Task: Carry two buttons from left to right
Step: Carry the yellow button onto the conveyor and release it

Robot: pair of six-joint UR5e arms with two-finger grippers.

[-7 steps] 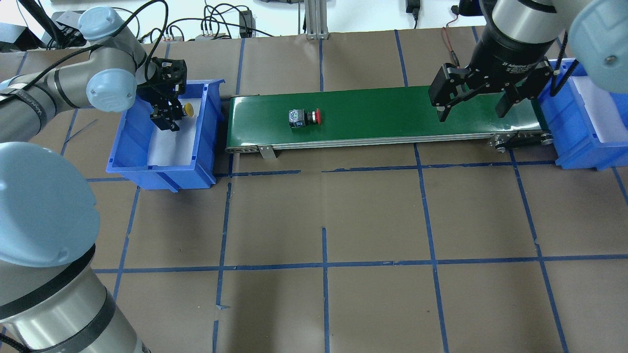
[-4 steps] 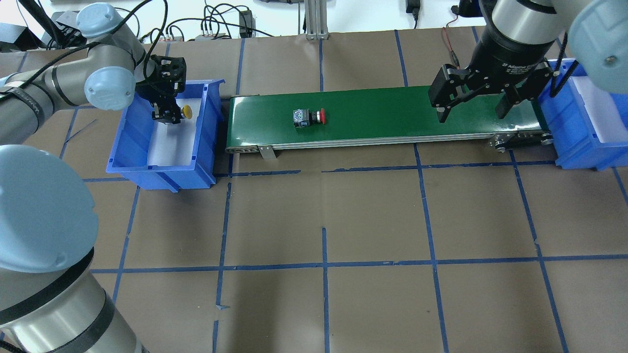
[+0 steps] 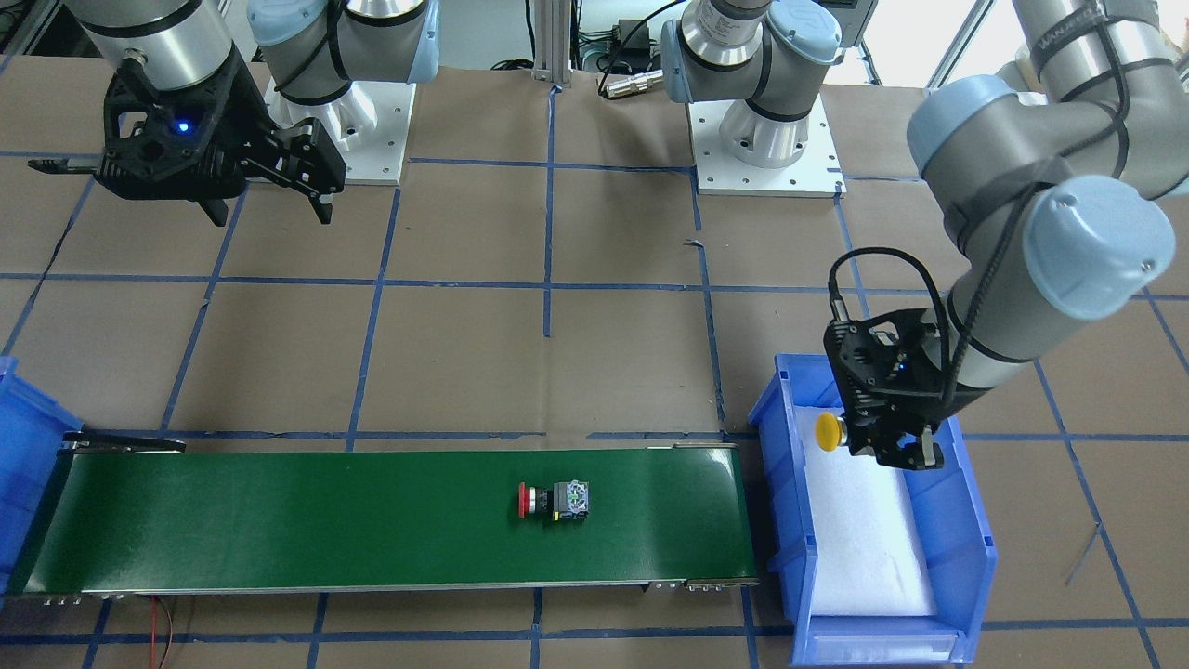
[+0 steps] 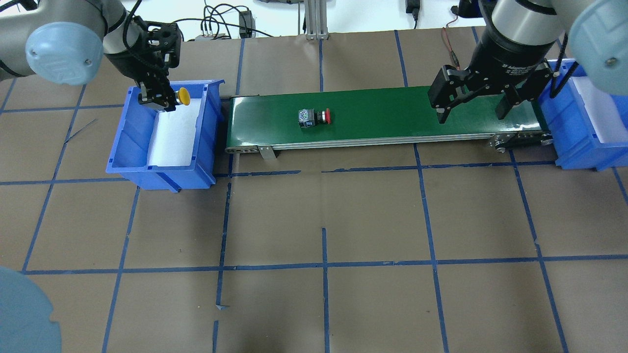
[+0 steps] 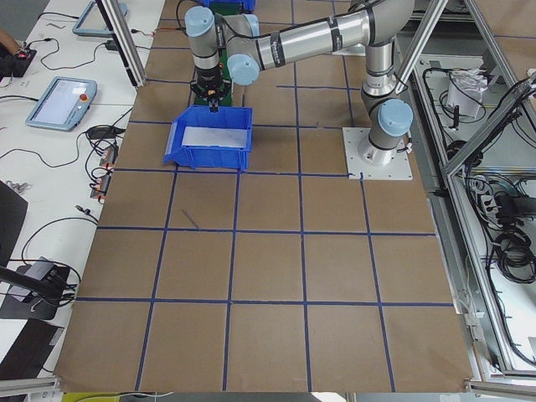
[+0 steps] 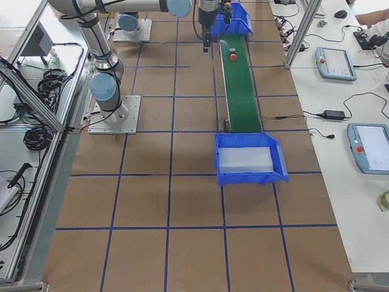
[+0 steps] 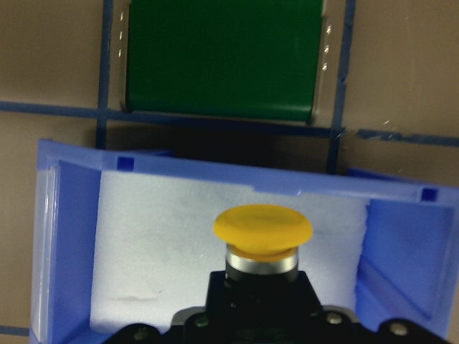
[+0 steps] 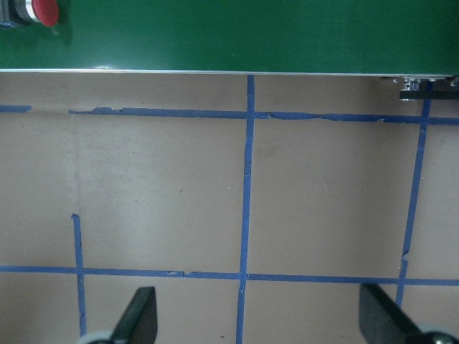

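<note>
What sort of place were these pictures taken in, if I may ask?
Probably a robotics lab or test cell: a small green conveyor between blue bins on a grid-taped table, with teach pendants and loose cables on side benches.

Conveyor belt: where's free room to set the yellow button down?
Bare belt either side of the red button: a short stretch from the left bin, a longer one toward the right gripper. Clear at the right end, under that open gripper. The short stretch is nearest the held yellow button.
</note>
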